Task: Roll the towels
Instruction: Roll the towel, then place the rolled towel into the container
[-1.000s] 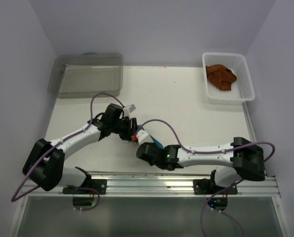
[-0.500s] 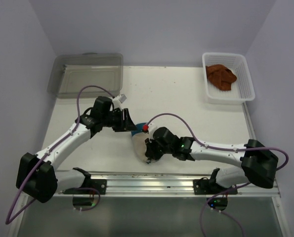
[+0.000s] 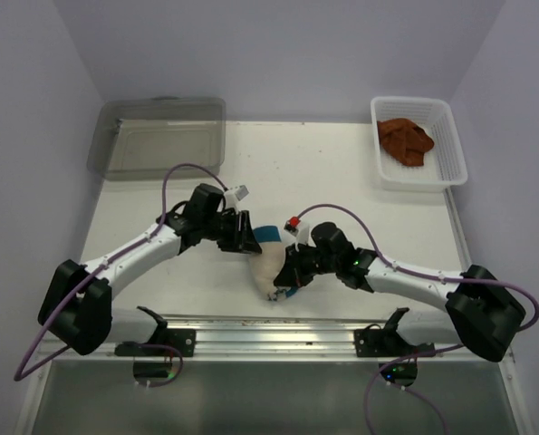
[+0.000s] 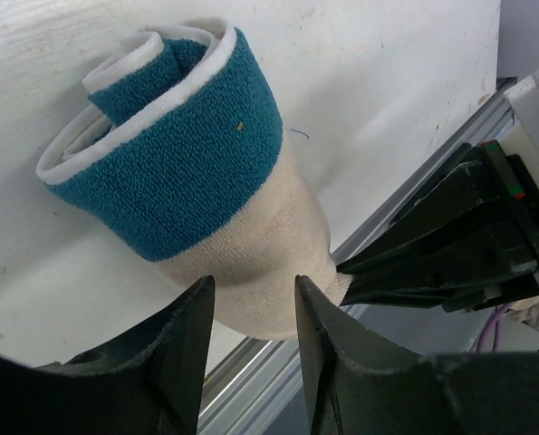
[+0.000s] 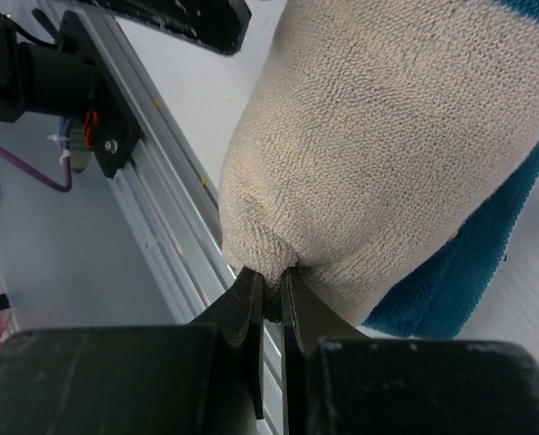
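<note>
Cream towel (image 3: 267,266) sits rolled, low in the middle of my top view. Its long axis runs up-down, blue end pointing up. Right gripper (image 5: 269,292) is pinching the lower cream end, and left gripper (image 4: 253,294) is half-spread against its side.

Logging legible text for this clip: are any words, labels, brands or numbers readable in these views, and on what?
No text can be read in any view.
cream towel: only a blue band and plain cream cloth show, no lettering.
rust-brown towel: plain.
white basket and clear bin: no marks visible.
Nothing else in view carries a legible label.
</note>
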Robot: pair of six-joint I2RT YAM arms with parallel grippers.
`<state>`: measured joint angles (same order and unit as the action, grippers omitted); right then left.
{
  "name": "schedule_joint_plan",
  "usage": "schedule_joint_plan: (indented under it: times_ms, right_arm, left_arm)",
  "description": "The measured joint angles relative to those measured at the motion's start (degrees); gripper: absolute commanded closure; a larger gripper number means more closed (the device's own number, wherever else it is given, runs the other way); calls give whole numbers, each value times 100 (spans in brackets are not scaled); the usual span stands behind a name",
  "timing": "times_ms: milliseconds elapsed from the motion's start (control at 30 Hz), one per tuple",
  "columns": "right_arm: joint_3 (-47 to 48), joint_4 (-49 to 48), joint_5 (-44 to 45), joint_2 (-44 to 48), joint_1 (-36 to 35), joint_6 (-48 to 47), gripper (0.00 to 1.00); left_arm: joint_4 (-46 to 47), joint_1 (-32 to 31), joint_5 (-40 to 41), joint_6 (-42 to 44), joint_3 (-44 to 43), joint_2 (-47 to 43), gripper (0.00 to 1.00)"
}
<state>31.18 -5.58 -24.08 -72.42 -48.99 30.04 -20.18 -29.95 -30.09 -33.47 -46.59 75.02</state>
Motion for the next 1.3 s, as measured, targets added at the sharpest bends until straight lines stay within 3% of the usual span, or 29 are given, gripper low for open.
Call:
schedule_joint_plan:
  times_ms: [367, 667, 967, 1167, 1300]
  right_arm:
    - [-407, -367, -1145, 59, 857, 258, 100]
    - [-647, -487, -1519, 37, 1303, 330, 100]
    - [-621, 271, -1217, 286, 1403, 136, 48]
    - [-129, 1611, -411, 1285, 1408, -166, 43]
    - [411, 2330, 295, 1738, 1364, -297, 46]
  left_arm:
    - [461, -431, -122, -55, -94, 717, 57]
    - [848, -636, -199, -184, -297, 1276, 58]
    - [927, -761, -118, -299, -492, 1574, 58]
    - [863, -807, 39, -385, -686, 1740, 58]
    - [778, -833, 136, -472, -863, 1867, 58]
